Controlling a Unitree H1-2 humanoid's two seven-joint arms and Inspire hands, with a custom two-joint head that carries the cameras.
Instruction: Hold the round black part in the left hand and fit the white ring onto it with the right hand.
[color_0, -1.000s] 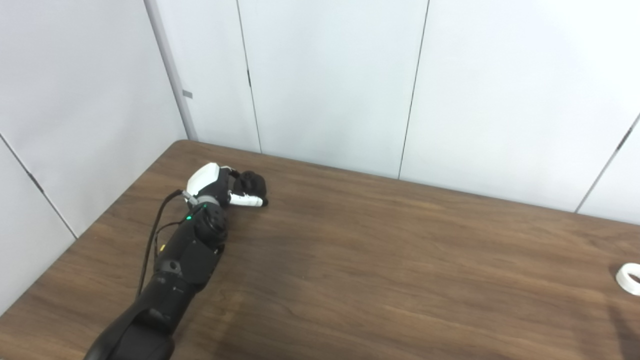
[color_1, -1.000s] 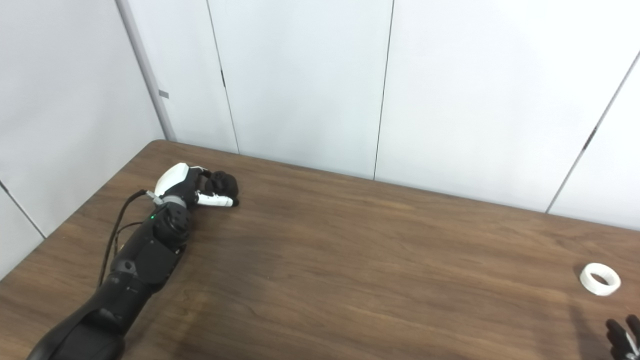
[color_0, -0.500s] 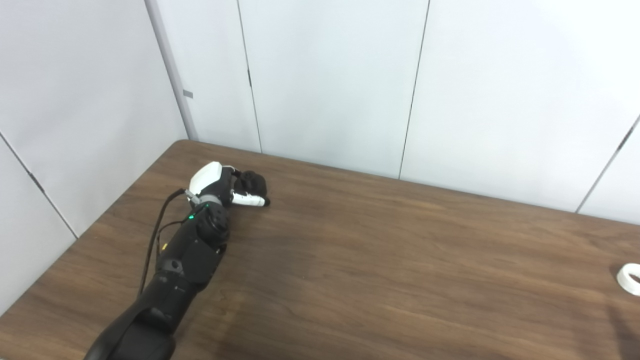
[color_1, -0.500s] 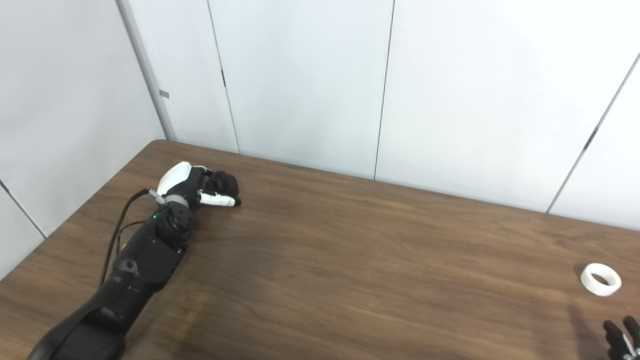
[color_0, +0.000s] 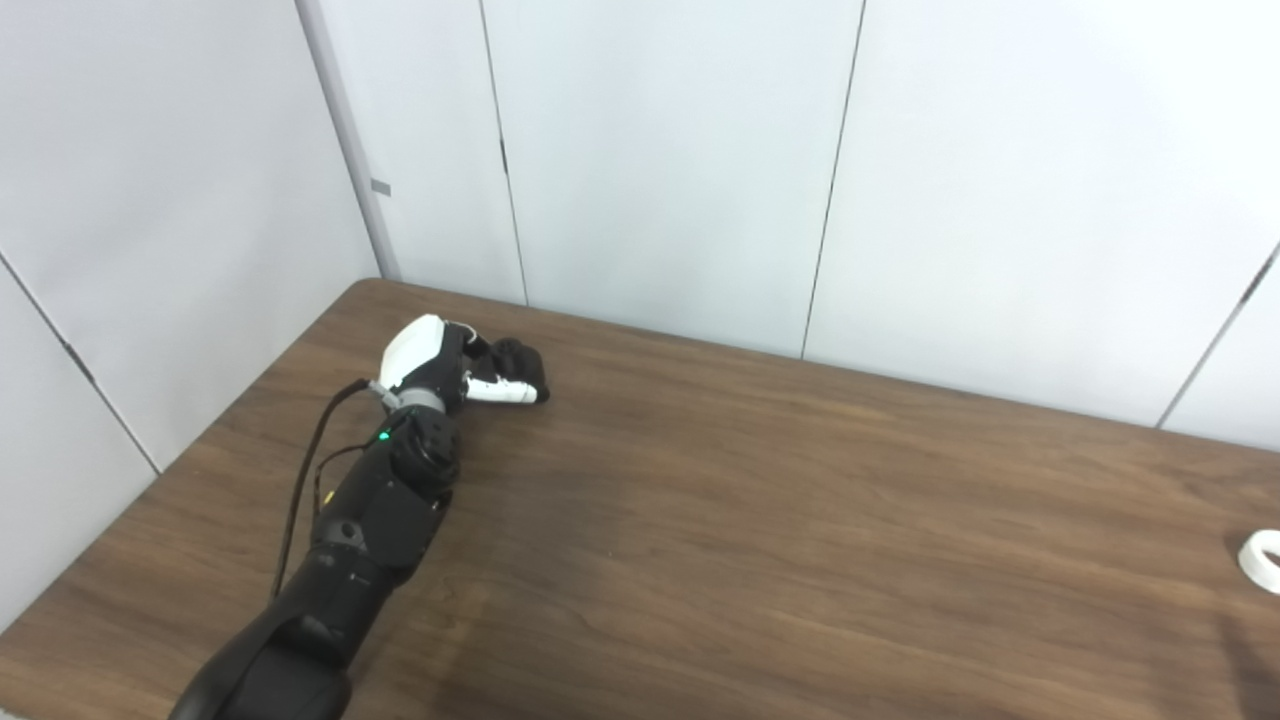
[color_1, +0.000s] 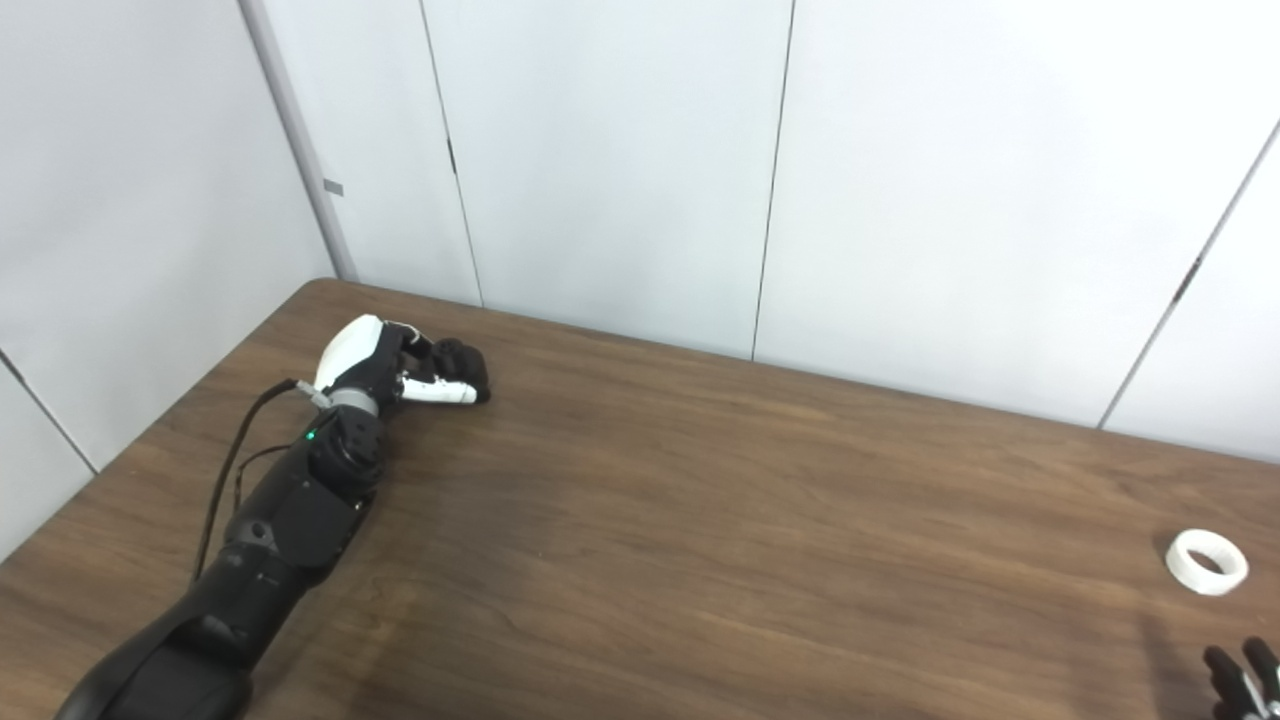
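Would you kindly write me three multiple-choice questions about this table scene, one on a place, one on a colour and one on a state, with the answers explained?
1. Where does the white ring lie on the table?
A. Near the right edge
B. In the far left corner
C. In the middle

2. What colour is the table top?
A. White
B. Dark brown wood grain
C. Green

3. What is the left hand doing?
A. Resting flat and open on the table
B. Holding the ring
C. Closed around the round black part

Answers:
1 A: the ring sits alone by the right edge, just beyond the fingertips of the right hand, which is open.
2 B: the surface shows brown grain throughout.
3 C: the fingers curl around the dark part at the far left.
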